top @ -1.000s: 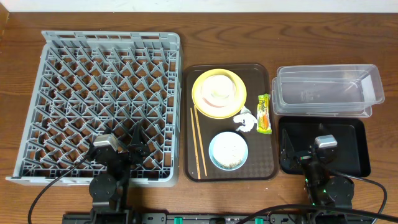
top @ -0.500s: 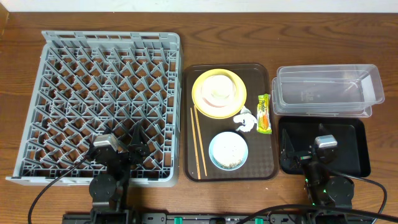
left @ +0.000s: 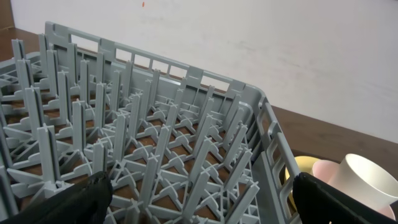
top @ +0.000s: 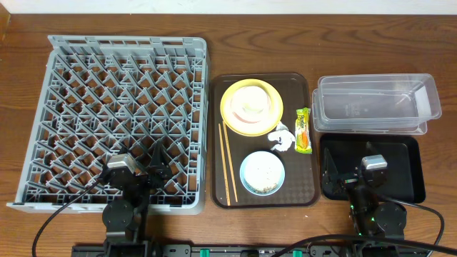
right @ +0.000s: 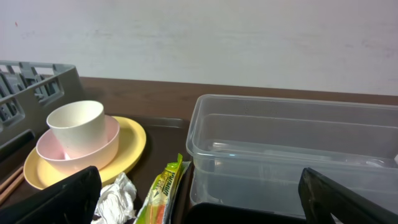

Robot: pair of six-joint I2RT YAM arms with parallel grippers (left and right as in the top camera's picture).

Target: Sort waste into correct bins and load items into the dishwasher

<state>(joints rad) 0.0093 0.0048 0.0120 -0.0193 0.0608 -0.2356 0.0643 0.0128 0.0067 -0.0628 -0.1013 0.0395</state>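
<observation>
2 spread wide, empty: L gripper [left: 200, 194], R gripper [right: 199, 186]. Grey pegged rack [left: 155, 143]; clear tub [right: 292, 140].

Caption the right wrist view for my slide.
Cream cup in pink bowl on yellow plate; wrapper, tissue, clear tub alongside.

Print on the snack wrapper [right: 160, 190] is unreadably blurred.

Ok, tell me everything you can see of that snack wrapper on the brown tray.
The snack wrapper is a small, narrow yellow-green packet with orange print and crimped ends, glossy like plastic film. It lies lengthwise along the right rim of the brown tray, its long axis pointing away from the robot. The crumpled tissue sits close on its left; whether they touch is unclear. Nothing holds or covers it.
</observation>
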